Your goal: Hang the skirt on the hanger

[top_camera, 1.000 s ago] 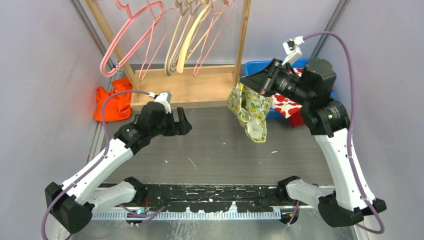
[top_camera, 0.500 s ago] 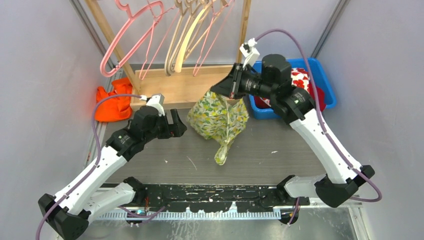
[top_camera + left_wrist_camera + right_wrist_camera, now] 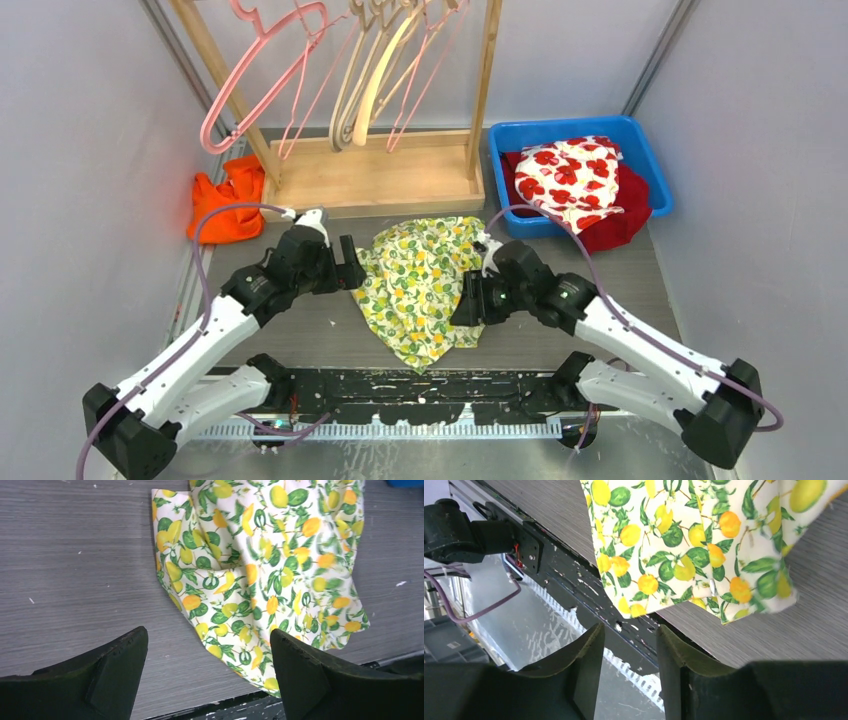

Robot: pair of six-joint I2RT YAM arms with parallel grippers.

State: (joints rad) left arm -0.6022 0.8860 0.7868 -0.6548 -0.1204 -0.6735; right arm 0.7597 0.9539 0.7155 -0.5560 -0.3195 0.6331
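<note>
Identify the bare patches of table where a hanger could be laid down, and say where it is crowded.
Largest bare patch: the table between the blue bin, the lemon-print skirt and the right arm. A smaller one lies between the left arm, the skirt and the front rail. The centre is crowded: skirt, with both arms close beside it.

I am looking over a grey wood-grain table (image 3: 310, 335) that is lying between pale lilac-grey walls (image 3: 80, 150). A wooden rack (image 3: 380, 180) is standing at its far edge, with a blue bin (image 3: 560, 124) just beside it on the right. Soft, even light is falling everywhere.
</note>
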